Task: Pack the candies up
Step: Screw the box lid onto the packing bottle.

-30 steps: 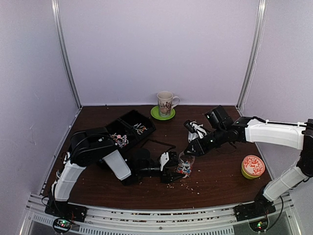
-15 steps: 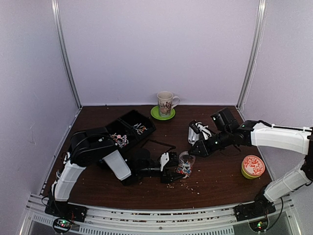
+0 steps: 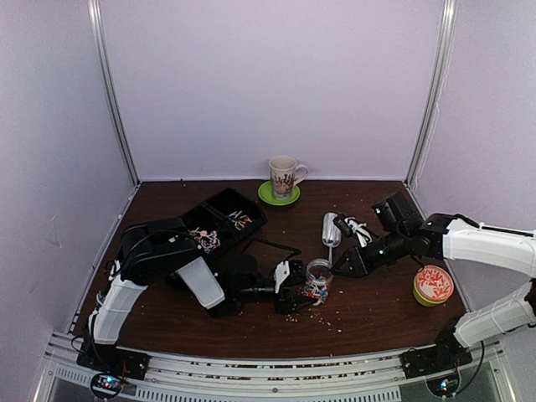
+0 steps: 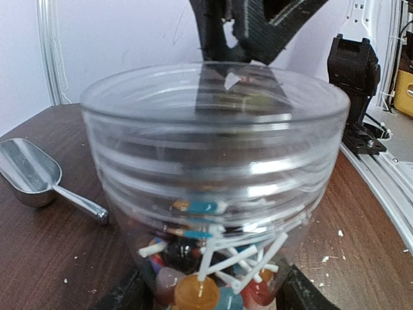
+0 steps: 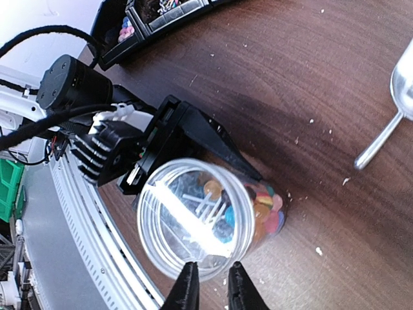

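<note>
A clear plastic jar (image 3: pixel 317 279) stands upright on the brown table, and my left gripper (image 3: pixel 303 291) is shut on its base. In the left wrist view the jar (image 4: pixel 213 161) fills the frame, with a black jaw on each side of its bottom. The candies (image 4: pixel 197 287) inside are round coloured lollipops with white sticks, filling only the bottom. My right gripper (image 5: pixel 211 287) hovers just beside the jar's open rim (image 5: pixel 197 216), its tips nearly together and empty. More candies (image 3: pixel 206 239) lie in the black tray.
A metal scoop (image 3: pixel 330 228) lies on the table behind the jar. The black compartment tray (image 3: pixel 224 203) sits at back left, a mug on a green saucer (image 3: pixel 284 177) at the back. An orange-patterned tin (image 3: pixel 433 285) stands at right. Pale crumbs (image 3: pixel 322 316) dot the front.
My right arm has drawn back to the right from above the jar, uncovering the scoop on the table, and its jaws have narrowed. The left gripper and jar have stayed put.
</note>
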`<state>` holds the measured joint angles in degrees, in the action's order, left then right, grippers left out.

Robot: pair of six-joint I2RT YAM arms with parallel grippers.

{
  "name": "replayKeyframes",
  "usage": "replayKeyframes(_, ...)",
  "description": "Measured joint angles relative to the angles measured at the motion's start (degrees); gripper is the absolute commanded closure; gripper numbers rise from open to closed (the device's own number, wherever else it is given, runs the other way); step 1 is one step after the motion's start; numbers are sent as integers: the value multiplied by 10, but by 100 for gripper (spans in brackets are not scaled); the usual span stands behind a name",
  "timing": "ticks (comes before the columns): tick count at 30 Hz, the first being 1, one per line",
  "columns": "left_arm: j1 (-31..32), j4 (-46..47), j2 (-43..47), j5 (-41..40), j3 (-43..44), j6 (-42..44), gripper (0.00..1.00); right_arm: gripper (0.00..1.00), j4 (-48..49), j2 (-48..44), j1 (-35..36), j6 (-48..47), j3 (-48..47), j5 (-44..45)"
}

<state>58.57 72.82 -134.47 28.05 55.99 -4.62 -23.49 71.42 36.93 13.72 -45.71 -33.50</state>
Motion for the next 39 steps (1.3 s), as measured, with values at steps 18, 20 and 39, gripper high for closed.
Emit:
replayKeyframes(18,0,0,0,1,0,0,39,55,-16,55,-12,-20,-103,4)
replayKeyframes(20,0,0,0,2,0,0,39,54,-10,78,-13,-20,-110,-4)
replayKeyframes(39,0,1,-1,2,0,0,39,48,30,119,-13,-15,-97,-73)
